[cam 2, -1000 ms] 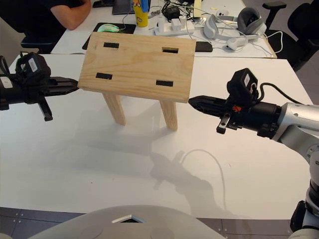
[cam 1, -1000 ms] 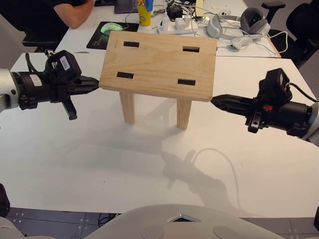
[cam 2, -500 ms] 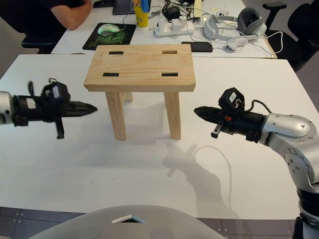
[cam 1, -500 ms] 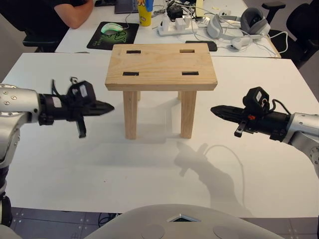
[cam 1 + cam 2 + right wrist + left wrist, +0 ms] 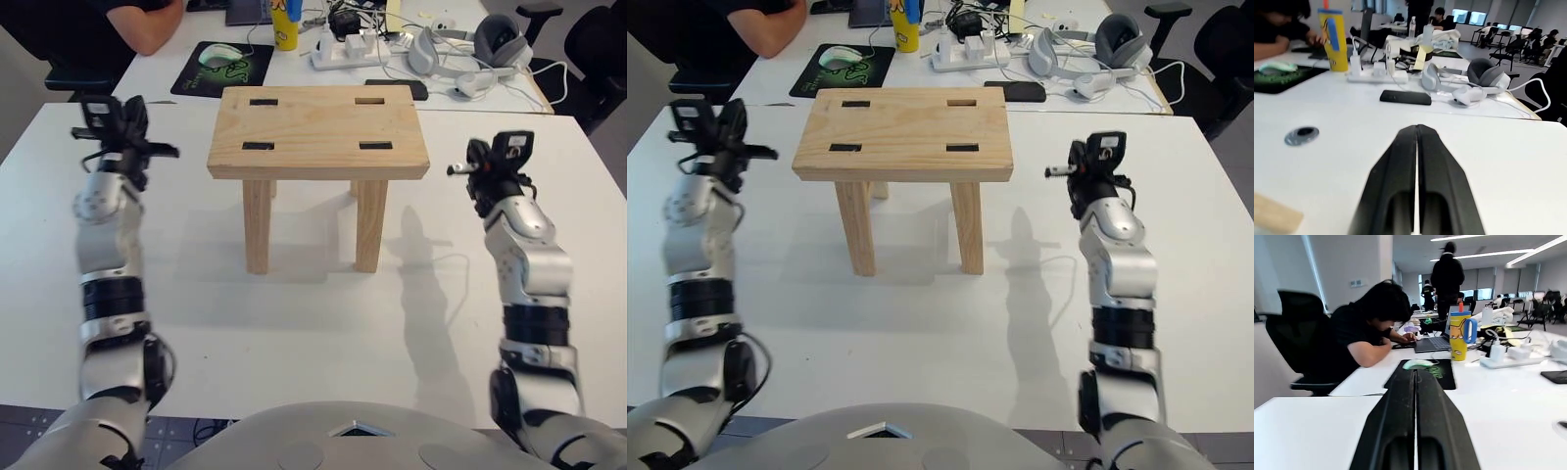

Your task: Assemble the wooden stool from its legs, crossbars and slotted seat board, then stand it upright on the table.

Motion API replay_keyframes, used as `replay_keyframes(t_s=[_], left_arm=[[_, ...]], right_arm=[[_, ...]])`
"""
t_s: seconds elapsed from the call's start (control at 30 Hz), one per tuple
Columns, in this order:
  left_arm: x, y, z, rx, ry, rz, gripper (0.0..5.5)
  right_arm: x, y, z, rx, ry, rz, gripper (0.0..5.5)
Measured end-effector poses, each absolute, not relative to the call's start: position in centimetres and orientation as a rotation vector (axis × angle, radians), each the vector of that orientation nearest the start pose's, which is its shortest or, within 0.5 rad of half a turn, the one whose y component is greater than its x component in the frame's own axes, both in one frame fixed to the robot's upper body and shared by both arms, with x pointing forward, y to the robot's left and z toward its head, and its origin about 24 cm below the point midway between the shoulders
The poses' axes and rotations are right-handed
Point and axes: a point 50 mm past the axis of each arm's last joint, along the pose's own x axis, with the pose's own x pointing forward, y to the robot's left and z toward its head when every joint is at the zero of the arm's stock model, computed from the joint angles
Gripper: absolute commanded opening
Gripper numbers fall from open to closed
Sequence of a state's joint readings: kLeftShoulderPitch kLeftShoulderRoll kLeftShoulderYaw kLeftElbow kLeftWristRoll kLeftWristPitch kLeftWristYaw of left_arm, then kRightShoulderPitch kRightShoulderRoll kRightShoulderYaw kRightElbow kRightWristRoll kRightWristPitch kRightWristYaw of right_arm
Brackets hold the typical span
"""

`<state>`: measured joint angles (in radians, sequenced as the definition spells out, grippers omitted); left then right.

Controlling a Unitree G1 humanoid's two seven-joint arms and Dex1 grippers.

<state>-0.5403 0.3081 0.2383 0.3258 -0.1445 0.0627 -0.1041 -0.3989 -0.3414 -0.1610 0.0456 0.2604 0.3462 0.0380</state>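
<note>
The assembled wooden stool (image 5: 318, 137) stands upright on the white table (image 5: 294, 323), slotted seat on top and its legs on the tabletop. My left gripper (image 5: 113, 116) is raised to the left of the seat, well apart from it, pointing toward the far desk. Its fingers (image 5: 1400, 396) are shut on nothing. My right gripper (image 5: 505, 149) is raised to the right of the seat, also apart from it, with its fingers (image 5: 1400, 147) pressed shut and empty. A corner of the stool's seat (image 5: 1273, 215) shows in the right wrist view.
On the desk behind the stool lie a green mouse pad (image 5: 208, 67), a yellow cup (image 5: 285, 24), a power strip (image 5: 348, 49), a black phone (image 5: 397, 88) and a headset (image 5: 470, 54). A person sits at its far left. A cable hole (image 5: 1301, 135) marks the table.
One second ago the stool was tilted with both gripper tips at its seat edges. It now stands level, and both arms have drawn away from it and swung to point forward.
</note>
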Motion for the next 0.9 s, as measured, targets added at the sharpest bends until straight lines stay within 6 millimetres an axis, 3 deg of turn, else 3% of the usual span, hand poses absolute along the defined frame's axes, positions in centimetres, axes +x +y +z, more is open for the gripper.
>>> replay_keyframes(t_s=[0.13,0.3,0.7,0.9], left_arm=[[36.1,22.1,16.6,0.078,-0.309,0.124,0.0],[36.2,22.1,16.5,0.094,-0.327,0.095,0.0],[36.8,19.6,15.0,0.115,-0.285,-0.014,0.0],[37.6,18.9,16.3,0.104,-0.31,-0.06,0.0]], right_arm=[[33.2,-21.5,15.2,-0.021,-0.163,-0.065,0.01],[34.1,-20.8,15.7,-0.065,-0.189,-0.069,0.01],[34.4,-20.9,13.9,-0.156,-0.095,-0.144,0.01],[32.7,-21.4,13.7,-0.183,-0.115,-0.15,0.01]])
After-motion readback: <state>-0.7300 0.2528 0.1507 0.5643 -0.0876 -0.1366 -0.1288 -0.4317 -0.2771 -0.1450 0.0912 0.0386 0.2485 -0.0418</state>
